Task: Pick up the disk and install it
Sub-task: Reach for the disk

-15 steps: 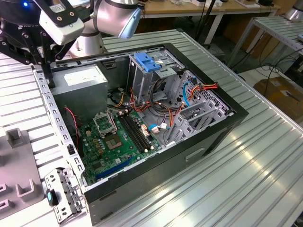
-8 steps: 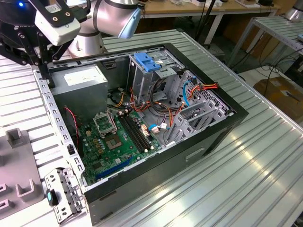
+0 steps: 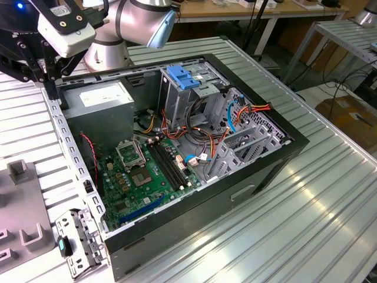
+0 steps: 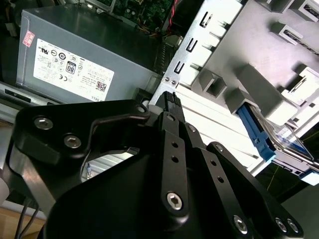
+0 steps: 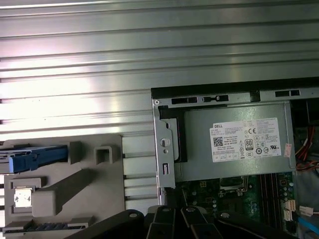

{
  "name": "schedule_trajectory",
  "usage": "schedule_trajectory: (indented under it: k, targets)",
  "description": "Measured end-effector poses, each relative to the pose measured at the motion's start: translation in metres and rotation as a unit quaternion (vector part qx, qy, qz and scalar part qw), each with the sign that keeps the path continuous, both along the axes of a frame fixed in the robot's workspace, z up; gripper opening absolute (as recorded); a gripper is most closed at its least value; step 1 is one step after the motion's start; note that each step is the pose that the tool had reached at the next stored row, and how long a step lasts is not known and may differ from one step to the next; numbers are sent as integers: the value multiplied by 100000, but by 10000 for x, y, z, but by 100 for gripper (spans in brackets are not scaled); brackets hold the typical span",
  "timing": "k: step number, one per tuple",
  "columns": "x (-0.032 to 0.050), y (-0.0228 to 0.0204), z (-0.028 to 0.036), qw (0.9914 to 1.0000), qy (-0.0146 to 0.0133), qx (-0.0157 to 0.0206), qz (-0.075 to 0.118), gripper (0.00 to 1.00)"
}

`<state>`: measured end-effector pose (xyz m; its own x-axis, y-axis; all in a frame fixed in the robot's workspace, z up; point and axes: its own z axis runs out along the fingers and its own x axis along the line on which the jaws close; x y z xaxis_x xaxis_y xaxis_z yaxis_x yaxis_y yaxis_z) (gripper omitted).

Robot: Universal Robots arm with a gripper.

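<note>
The disk (image 5: 31, 157) lies in a slot of the grey fixture (image 5: 75, 189), silver with a blue side rail; in the second wrist view the disk (image 4: 281, 142) sits at the far end of that fixture (image 4: 259, 59). My gripper (image 4: 172, 99) hangs over the case's corner by the power supply, well apart from the disk. Its black fingers meet at the tips, shut, with nothing between them. In the exterior view the gripper (image 3: 52, 88) is at the upper left, above the case's rim.
The open computer case (image 3: 265, 171) lies on a ribbed aluminium table (image 3: 330, 200). Inside are a green motherboard (image 3: 141, 177), the grey power supply (image 3: 97, 97) and a metal drive cage with a blue latch (image 3: 182, 76). A loose metal bracket (image 3: 79, 242) lies beside the case.
</note>
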<state>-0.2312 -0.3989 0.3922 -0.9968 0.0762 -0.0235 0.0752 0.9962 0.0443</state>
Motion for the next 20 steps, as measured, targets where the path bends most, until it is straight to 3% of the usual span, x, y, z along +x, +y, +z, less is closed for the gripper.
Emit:
schedule_trajectory:
  k: [20]
  targets:
    - [-148,0,-1,100000,1,0,0,11]
